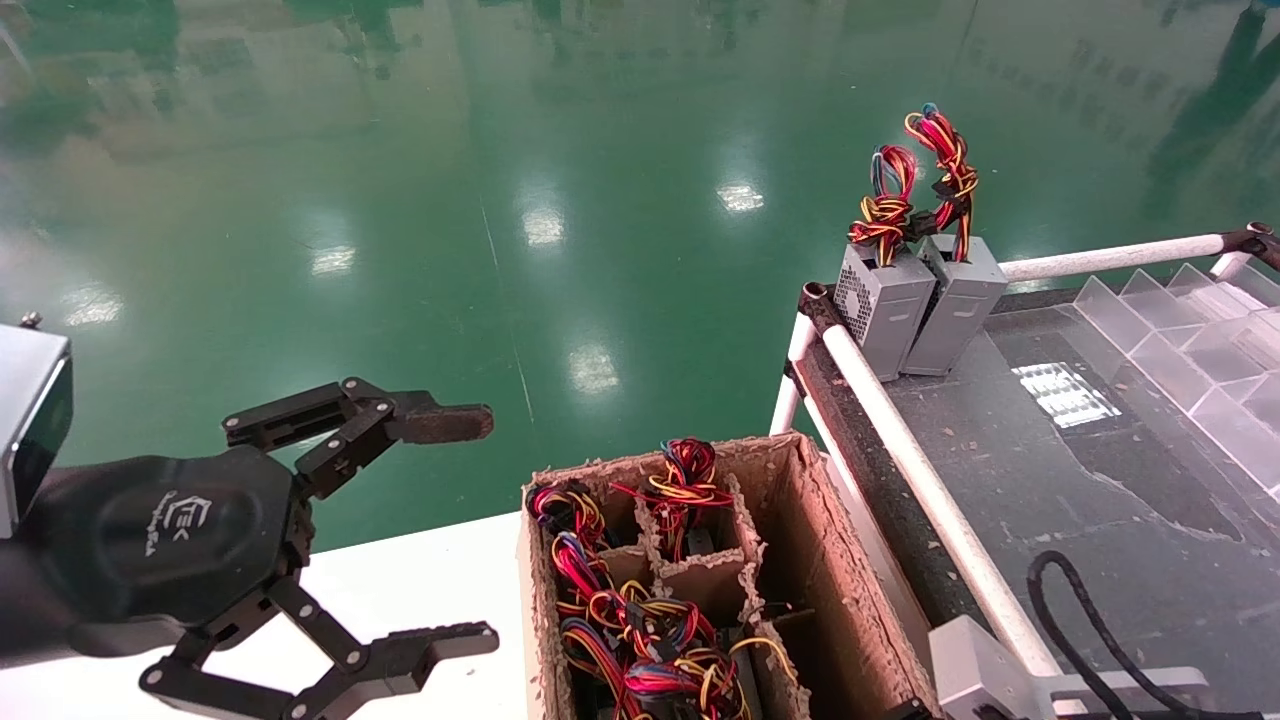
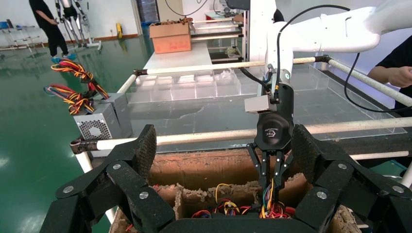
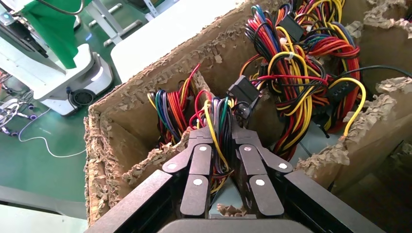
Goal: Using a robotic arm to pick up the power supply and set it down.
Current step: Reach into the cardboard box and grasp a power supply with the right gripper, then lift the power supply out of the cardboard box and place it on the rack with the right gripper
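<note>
We are looking at our left gripper (image 1: 480,530): black linkage fingers pinned with round silver screws, joined to an octagonal black palm carrying a white "TEK" logo, with a silver-grey box wrist behind it. One fingertip (image 1: 440,423) is showing a rusty-brown, worn surface, while the other is staying black and ribbed. Our right gripper (image 2: 272,180) is wearing the same black palm and white logo, with slim all-black fingers, a silver-grey box at the wrist, a white arm (image 2: 335,31) above it, and a black cable (image 2: 278,46) looping along that arm.
</note>
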You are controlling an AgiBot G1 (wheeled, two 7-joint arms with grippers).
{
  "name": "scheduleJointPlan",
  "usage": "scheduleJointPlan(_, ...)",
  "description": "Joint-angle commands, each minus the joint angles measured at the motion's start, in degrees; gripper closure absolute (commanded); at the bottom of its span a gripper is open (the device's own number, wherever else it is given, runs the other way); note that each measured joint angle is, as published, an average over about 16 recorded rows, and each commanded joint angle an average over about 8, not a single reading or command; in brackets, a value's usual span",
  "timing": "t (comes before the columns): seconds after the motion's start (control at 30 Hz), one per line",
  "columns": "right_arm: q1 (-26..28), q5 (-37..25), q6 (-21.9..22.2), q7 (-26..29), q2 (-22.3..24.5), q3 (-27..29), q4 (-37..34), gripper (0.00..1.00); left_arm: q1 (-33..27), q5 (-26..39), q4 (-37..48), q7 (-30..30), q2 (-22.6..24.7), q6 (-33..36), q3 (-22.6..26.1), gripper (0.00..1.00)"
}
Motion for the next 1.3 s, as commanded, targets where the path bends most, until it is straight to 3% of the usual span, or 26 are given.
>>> scheduleJointPlan(0.03,-0.12,0.28,0.11,-0.30,0.10,0.21,0.06,1.00,0.00,0.00,0.00,0.00,0.00,0.00,0.00,0.00)
scheduleJointPlan(0.57,-0.76,10.44,3.14,-3.62,6.90,8.61,8.83,1.00,-0.01,-0.02,0.00,0.01,-0.01,-0.01,0.03,0.00)
scheduleJointPlan(0.87,0.48,16.31,4.48,-8.14,11.06,15.04,10.15,1.00,-0.01,-0.03,0.00,0.02,-0.02,-0.02,0.04,0.00)
scheduleJointPlan(1.3,6.08,16.64,6.18,-11.15,19.33,21.52,9.64,1.00,-0.02,-0.04,0.00,0.03,-0.03,-0.03,0.07,0.00)
